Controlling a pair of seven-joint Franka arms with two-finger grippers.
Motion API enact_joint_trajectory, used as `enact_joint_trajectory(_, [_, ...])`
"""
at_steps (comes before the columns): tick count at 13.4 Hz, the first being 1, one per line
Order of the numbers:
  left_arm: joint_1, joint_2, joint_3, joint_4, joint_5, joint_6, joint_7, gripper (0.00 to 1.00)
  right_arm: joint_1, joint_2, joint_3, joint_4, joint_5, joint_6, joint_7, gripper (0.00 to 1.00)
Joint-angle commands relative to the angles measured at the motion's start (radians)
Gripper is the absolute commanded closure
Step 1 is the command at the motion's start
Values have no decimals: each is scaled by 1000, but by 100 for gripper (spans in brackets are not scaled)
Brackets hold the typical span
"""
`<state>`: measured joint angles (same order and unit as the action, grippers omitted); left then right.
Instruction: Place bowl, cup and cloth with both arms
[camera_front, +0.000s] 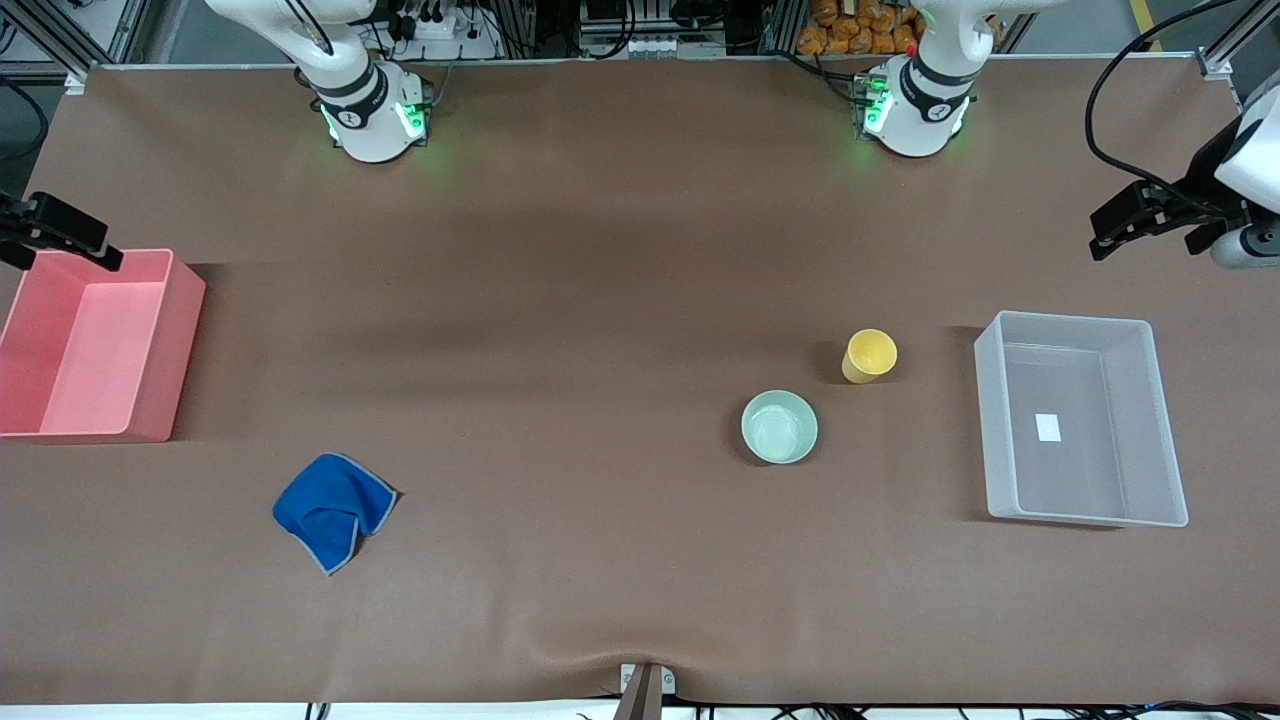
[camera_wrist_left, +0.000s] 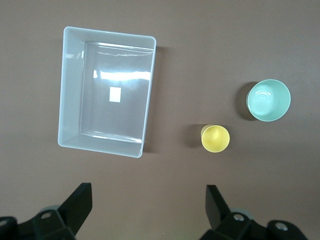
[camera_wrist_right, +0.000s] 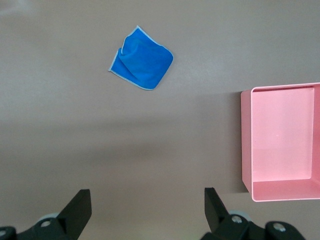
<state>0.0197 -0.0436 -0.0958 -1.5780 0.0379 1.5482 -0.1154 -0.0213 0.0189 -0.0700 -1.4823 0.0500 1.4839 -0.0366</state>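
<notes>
Two bins, pink (camera_front: 160, 340) and clear (camera_front: 1165, 420), hold nothing; both hands (camera_wrist_left: 147, 205) (camera_wrist_right: 147, 207) spread, aloft.

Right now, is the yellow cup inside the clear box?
No, the cup stands on the table beside the clear box.

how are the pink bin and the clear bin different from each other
The pink bin is opaque and coloured; the clear bin is see-through with a small white label on its floor. The pink bin sits at the right arm's end of the table, with the cloth its closest item; the clear bin sits at the left arm's end, beside the cup and bowl. Both are rectangular, open-topped and hold none of the three items.
</notes>
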Motion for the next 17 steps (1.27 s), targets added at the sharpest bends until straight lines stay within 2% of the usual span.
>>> enact_joint_trajectory(1, [-9, -25, 11, -5, -23, -19, -7, 0, 1, 4, -1, 14, 13, -5, 0, 0])
enact_joint_trajectory(7, [-7, 2, 1, 13, -26, -19, -1, 0, 3, 4, -1, 14, 13, -5, 0, 0])
enact_joint_trajectory(9, [-9, 14, -21, -22, -26, -11, 0, 0, 3, 6, -1, 14, 13, -5, 0, 0])
enact_joint_trajectory(12, [-7, 8, -68, -182, -39, 114, 2, 0, 4, 6, -1, 14, 13, -5, -2, 0])
enact_joint_trajectory(17, [-6, 16, -105, -497, -39, 428, 2, 0, 4, 18, -1, 13, 13, -4, -9, 0])
